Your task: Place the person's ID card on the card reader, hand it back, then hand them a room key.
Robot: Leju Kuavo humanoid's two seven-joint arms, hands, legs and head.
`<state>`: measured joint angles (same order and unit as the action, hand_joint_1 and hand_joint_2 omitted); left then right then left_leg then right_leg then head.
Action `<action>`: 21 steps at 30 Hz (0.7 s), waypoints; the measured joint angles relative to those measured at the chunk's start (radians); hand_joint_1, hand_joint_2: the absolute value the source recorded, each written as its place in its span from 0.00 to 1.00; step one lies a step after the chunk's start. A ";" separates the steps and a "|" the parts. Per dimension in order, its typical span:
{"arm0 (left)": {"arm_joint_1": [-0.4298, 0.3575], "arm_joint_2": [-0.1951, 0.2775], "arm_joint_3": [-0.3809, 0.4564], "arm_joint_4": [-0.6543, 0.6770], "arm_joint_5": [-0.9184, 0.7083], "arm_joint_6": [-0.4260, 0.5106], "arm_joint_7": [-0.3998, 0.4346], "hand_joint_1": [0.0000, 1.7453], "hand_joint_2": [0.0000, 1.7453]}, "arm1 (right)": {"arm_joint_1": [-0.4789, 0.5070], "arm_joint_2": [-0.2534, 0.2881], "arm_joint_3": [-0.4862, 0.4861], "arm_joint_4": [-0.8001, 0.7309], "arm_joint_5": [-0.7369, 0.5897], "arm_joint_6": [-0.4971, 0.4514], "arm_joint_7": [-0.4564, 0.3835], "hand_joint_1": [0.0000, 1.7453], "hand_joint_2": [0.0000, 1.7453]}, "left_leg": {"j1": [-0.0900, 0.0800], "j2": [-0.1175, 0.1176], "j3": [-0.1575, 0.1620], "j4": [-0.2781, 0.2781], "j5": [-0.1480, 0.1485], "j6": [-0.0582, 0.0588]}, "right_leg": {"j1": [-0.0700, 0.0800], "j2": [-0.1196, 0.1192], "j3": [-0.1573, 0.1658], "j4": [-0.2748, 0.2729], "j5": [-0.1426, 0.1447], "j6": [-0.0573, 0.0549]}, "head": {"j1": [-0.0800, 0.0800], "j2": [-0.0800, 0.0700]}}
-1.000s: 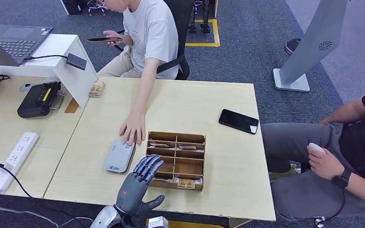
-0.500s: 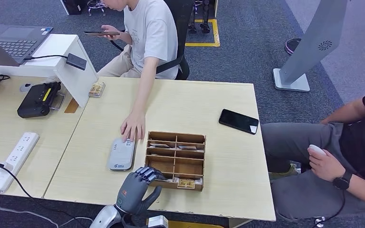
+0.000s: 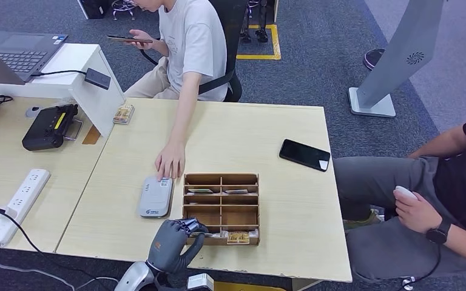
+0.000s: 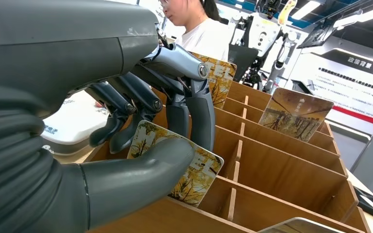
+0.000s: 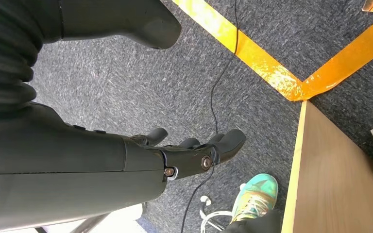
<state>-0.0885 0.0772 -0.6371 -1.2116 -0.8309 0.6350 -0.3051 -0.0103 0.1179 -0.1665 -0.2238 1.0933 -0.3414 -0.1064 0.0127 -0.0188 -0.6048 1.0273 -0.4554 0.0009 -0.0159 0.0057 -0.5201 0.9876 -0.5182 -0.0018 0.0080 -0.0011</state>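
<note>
My left hand (image 3: pixel 173 239) sits at the near-left corner of the wooden divided box (image 3: pixel 221 208). In the left wrist view its thumb and fingers (image 4: pixel 196 104) pinch a room key card (image 4: pixel 196 171) printed with yellow trees, still low inside a compartment. More key cards stand in other compartments (image 4: pixel 296 114) (image 3: pixel 238 237). The grey card reader (image 3: pixel 155 196) lies left of the box. The seated person's hand (image 3: pixel 170 162) rests on its far end beside a small label (image 3: pixel 165 180). My right hand (image 5: pixel 194 150) hangs over the carpet with fingers apart, holding nothing.
A black phone (image 3: pixel 304 154) lies at the table's right. A power strip (image 3: pixel 18 205), a black device (image 3: pixel 50 127) and a laptop (image 3: pixel 12 51) occupy the left desk. A second person (image 3: pixel 437 200) sits close at the right edge.
My left hand's fingers went from spread above the box to curled down onto a key card. The box shifted slightly and squared up. The person's hand stayed on the reader.
</note>
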 joint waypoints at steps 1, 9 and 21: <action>0.000 0.000 0.000 0.000 0.000 0.000 0.000 0.93 1.00 | 0.000 0.000 0.002 0.000 -0.002 0.000 0.000 0.00 1.00 | 0.000 0.000 0.000 0.000 0.000 0.000 | 0.000 0.000 0.000 0.000 0.000 0.000 | 0.000 0.000; 0.000 0.000 0.000 0.000 0.016 0.001 -0.007 1.00 1.00 | 0.000 -0.002 0.014 -0.004 -0.015 -0.002 0.000 0.00 1.00 | 0.000 0.000 0.000 0.000 0.000 0.000 | 0.000 0.000 0.000 0.000 0.000 0.000 | 0.000 0.000; 0.003 0.028 0.022 -0.179 0.202 -0.068 -0.078 1.00 1.00 | 0.006 -0.006 0.029 -0.004 -0.056 -0.021 -0.009 0.00 1.00 | 0.000 0.000 0.000 0.000 0.000 0.000 | 0.000 0.000 0.000 0.000 0.000 0.000 | 0.000 0.000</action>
<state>-0.0860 0.1053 -0.6148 -1.3910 -0.6289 0.5667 -0.3831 -0.0041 0.1119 -0.1371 -0.2277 1.0370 -0.3627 -0.1155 0.0127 -0.0189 -0.6048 1.0273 -0.4554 0.0009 -0.0159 0.0056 -0.5201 0.9877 -0.5182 -0.0018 0.0080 -0.0012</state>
